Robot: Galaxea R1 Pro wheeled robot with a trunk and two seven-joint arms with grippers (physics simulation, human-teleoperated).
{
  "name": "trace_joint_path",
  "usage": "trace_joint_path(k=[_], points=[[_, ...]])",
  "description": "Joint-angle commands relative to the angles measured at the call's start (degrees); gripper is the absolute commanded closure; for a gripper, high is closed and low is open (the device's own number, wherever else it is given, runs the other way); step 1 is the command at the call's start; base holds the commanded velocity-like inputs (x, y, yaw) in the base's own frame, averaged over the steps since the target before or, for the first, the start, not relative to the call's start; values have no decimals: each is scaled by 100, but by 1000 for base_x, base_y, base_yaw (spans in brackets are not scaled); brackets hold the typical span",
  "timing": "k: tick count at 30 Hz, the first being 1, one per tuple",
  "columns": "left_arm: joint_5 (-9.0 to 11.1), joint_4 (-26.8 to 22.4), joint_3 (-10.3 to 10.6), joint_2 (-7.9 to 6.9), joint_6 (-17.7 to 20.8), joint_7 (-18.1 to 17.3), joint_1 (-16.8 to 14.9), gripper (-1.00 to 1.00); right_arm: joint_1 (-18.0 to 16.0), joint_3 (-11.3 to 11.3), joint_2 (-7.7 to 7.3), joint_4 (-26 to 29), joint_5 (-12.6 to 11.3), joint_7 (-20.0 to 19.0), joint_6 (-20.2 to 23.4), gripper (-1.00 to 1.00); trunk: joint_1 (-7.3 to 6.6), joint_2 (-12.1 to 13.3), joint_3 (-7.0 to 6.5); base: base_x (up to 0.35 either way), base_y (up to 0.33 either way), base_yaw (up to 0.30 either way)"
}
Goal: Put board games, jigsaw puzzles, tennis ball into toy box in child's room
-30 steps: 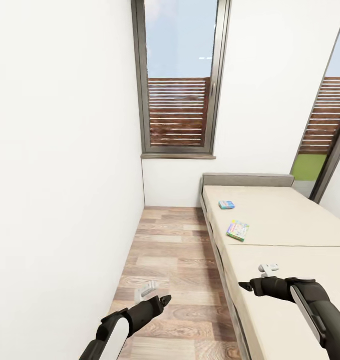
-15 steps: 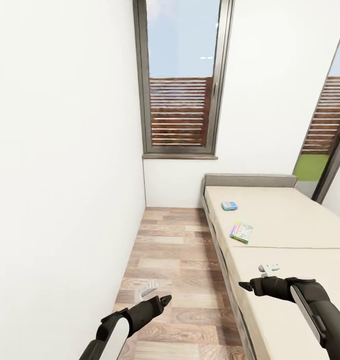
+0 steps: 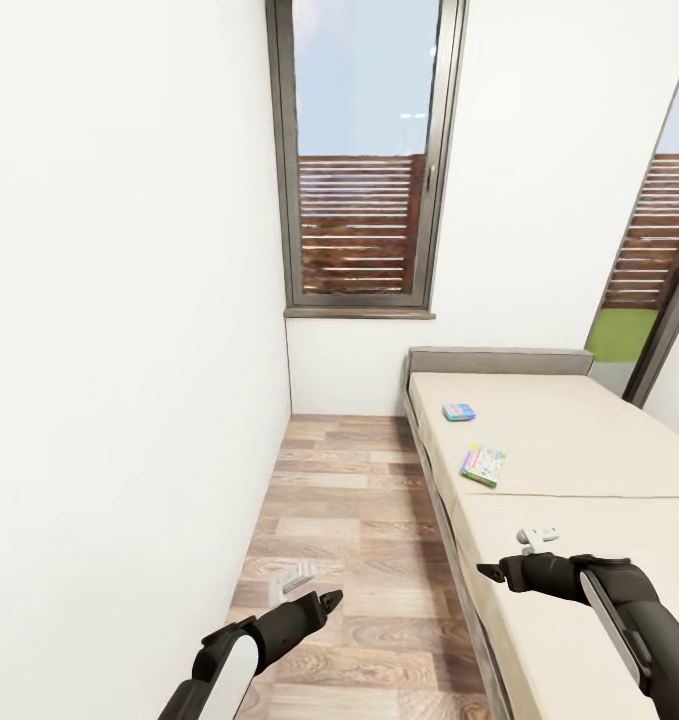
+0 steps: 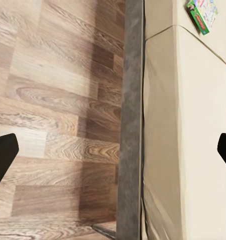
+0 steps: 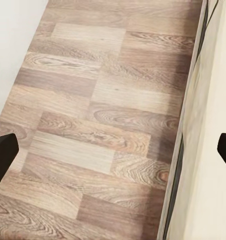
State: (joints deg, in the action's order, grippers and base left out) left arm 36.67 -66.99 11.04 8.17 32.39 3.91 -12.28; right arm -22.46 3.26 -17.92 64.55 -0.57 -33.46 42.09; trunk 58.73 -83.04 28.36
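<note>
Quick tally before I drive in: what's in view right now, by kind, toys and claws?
Board games on the bed: 2, blue one and white-green one
Claws: 2, left claw, right claw, both empty
Total: 4

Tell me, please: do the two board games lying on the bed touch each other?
Apart. In the head view, the blue board game lies nearer the headboard and the white-green board game lies nearer the robot, with a strip of bare bed between them.
</note>
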Motion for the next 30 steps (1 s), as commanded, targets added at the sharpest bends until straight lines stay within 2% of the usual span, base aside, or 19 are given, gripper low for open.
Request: trace_joint_path(k=[1, 11, 30], points=[[58, -7, 2, 0, 22, 41, -3, -100, -4, 8, 0, 5, -5, -20, 36, -100, 0, -4, 6, 32, 8, 0], [53, -7, 15, 0, 22, 40, -3, -100, -4, 8, -1, 5, -5, -20, 38, -100, 0, -4, 6, 173, 39, 0], [51, -7, 23, 0, 22, 40, -3, -100, -4, 8, -1, 4, -5, -20, 40, -100, 0, -4, 6, 309, 10, 0]])
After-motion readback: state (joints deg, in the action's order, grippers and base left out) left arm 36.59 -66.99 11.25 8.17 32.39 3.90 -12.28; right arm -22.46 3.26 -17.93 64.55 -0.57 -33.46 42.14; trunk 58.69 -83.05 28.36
